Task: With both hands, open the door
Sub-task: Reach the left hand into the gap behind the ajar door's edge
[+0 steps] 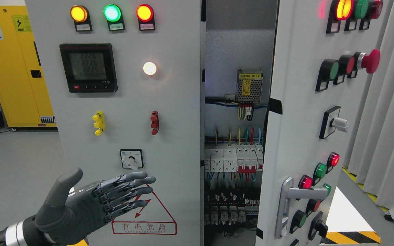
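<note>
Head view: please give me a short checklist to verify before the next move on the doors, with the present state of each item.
1. Right door swung open, wiring visible in the gap: ok.
2. Left door open: not ok, it looks shut.
3. Left hand free, fingers spread, holding nothing: ok.
4. Left hand touching the left door: cannot tell.
5. Right hand in view: not ok.
6. Handle on the right door unobstructed: ok.

Even room light is falling brightly; the cabinet's lamps [112, 13] are glowing with glare; everything is staying sharp.
</note>
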Action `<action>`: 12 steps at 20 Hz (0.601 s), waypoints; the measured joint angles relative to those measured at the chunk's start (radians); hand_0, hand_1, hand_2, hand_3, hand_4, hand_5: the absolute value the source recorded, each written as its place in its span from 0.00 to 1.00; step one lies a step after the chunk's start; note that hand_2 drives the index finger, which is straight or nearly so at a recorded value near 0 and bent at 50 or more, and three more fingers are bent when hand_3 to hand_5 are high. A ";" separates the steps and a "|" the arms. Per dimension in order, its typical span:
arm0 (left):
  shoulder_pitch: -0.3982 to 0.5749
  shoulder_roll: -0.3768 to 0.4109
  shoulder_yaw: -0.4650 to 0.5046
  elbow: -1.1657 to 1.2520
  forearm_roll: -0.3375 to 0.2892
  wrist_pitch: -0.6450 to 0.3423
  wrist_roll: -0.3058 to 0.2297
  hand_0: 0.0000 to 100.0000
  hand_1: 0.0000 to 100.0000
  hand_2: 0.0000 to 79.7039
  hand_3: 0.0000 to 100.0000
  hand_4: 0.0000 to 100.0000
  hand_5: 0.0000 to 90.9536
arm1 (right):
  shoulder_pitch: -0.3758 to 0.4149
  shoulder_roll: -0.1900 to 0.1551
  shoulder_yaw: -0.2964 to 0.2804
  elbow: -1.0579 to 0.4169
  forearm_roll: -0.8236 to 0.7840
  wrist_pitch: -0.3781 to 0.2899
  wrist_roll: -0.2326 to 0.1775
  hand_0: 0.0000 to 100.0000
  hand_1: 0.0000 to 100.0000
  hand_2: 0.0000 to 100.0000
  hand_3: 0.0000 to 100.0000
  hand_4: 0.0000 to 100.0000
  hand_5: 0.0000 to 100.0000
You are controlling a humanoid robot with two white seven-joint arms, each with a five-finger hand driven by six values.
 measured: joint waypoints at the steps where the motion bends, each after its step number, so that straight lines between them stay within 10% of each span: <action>1: -0.038 -0.002 -0.020 0.002 0.003 0.003 0.001 0.00 0.00 0.00 0.00 0.00 0.00 | 0.000 0.000 0.000 0.000 0.000 0.000 0.000 0.21 0.08 0.00 0.00 0.00 0.00; 12: -0.280 -0.115 -0.183 0.075 0.005 0.096 0.039 0.00 0.00 0.00 0.00 0.00 0.00 | 0.000 0.000 0.000 0.000 0.000 0.000 0.000 0.21 0.08 0.00 0.00 0.00 0.00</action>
